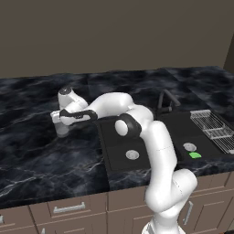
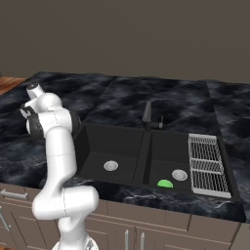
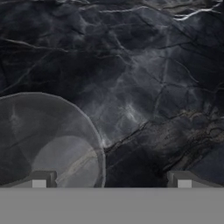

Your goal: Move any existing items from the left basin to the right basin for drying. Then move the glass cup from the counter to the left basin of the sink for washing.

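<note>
With green lump (image 1: 195, 155) already in right basin (image 1: 183, 130):
step: grab glass cup (image 3: 48, 140), on counter (image 1: 32, 151) left of sink (image 2: 122, 141)
gripper (image 3: 111, 181): jaws wide, empty
fix: shift toward cup, centre before closing

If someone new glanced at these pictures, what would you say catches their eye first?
Probably the bright green lump at the front of the right basin, beside the silver wire rack, vivid against the matte black sink. Next, the white arm reaching left over the marble counter, its gripper just above the glass cup. In the hand view the open fingers sit off-centre from the cup.
</note>
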### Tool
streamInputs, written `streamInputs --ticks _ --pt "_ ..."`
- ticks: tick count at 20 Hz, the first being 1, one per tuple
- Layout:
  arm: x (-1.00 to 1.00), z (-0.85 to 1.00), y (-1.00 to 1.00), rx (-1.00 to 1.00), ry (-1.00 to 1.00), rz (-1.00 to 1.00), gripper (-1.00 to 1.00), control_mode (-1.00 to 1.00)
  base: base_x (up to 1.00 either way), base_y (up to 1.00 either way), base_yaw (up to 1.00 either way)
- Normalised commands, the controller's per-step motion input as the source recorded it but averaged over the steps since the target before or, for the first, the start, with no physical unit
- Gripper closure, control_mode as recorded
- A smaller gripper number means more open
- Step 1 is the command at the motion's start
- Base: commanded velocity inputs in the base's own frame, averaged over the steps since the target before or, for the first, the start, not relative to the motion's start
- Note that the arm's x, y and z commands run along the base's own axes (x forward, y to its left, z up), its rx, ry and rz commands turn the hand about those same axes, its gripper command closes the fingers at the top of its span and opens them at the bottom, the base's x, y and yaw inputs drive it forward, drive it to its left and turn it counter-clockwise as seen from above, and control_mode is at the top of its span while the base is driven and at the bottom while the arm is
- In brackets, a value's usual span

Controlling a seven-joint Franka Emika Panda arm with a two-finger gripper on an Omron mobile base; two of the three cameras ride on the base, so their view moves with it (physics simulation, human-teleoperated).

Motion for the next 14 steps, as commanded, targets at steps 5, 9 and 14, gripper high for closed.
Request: streamInputs --ticks 5,9,14 --pt "0.00 -0.12 0.00 0.01 0.00 0.00 -1.00 -1.00 0.00 0.00 0.00" --pt "0.01 -0.14 0.00 0.00 0.00 0.00 -1.00 -1.00 0.00 0.00 0.00" --pt "0.03 -0.14 0.00 0.00 0.00 0.00 -1.00 -1.00 0.00 0.00 0.00"
